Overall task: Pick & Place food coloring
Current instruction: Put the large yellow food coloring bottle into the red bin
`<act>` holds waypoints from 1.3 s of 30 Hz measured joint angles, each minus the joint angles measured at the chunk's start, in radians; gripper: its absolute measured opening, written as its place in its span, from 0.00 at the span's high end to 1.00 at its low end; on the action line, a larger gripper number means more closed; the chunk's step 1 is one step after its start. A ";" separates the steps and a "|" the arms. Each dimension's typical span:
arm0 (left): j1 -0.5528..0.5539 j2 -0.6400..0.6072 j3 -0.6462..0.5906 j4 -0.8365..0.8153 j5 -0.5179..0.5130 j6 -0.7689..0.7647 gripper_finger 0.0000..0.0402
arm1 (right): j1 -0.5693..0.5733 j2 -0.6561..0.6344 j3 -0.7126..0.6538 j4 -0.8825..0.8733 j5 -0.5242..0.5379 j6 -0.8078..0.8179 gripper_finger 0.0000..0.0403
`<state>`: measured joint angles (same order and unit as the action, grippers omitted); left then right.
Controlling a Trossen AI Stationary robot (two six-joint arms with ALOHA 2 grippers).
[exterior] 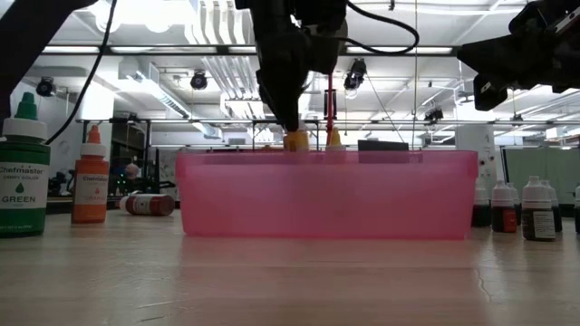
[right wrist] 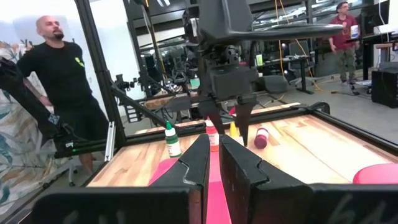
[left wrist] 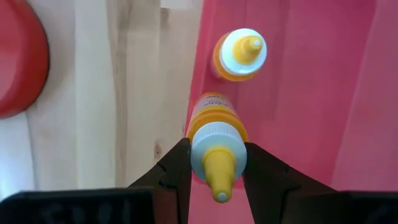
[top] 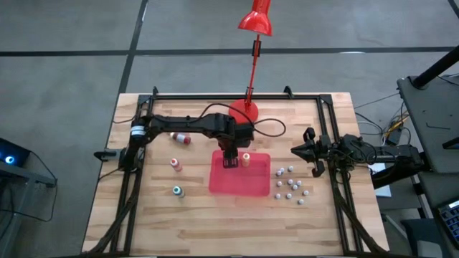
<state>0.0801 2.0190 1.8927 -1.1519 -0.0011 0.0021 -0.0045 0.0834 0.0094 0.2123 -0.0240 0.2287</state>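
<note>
Wooden slats form the table [top: 193, 215], framed by dark rails on a grey floor; a red lamp [top: 255, 21] stands with its round base at the far edge, and a workshop with ceiling lights lies behind in the low view. The red tray [top: 251, 188] sits near the table's centre; a yellow-capped food coloring bottle [top: 245, 159] stands upright inside it at its far edge. The left gripper [top: 230, 160] hangs over the tray's far left corner, just beside that bottle; its jaws are closed on a second yellow bottle [left wrist: 217, 146], pinched at the white collar below the nozzle, held just inside the tray wall; whether its base touches the tray floor cannot be told. Three further bottles remain on the table left of the tray: a red-capped bottle [top: 181, 137] lying on its side near the left arm, an orange-capped bottle [top: 176, 164] upright, a green-capped bottle [top: 177, 190] upright nearer the front. Small white-capped bottles [top: 290, 185] are scattered right of the tray. The right gripper [top: 313, 153] waits at the table's right edge, well apart from the tray, jaws drawn together on nothing. A person in a dark shirt [right wrist: 65, 68] stands beyond the table; another person [right wrist: 344, 28] is farther back.
</note>
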 joint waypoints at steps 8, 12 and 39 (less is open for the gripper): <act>0.003 0.000 -0.010 0.001 0.006 -0.014 0.77 | 0.000 0.000 0.000 0.000 0.000 0.000 0.93; -0.015 0.000 -0.013 0.000 0.024 -0.013 0.77 | 0.000 0.000 0.000 0.000 0.000 0.000 0.93; 0.014 0.016 0.072 -0.079 0.064 0.073 0.77 | 0.000 0.000 0.000 0.000 0.000 -0.004 0.93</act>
<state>0.0939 2.0347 1.9648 -1.2309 0.0624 0.0746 -0.0048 0.0832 0.0097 0.2127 -0.0238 0.2248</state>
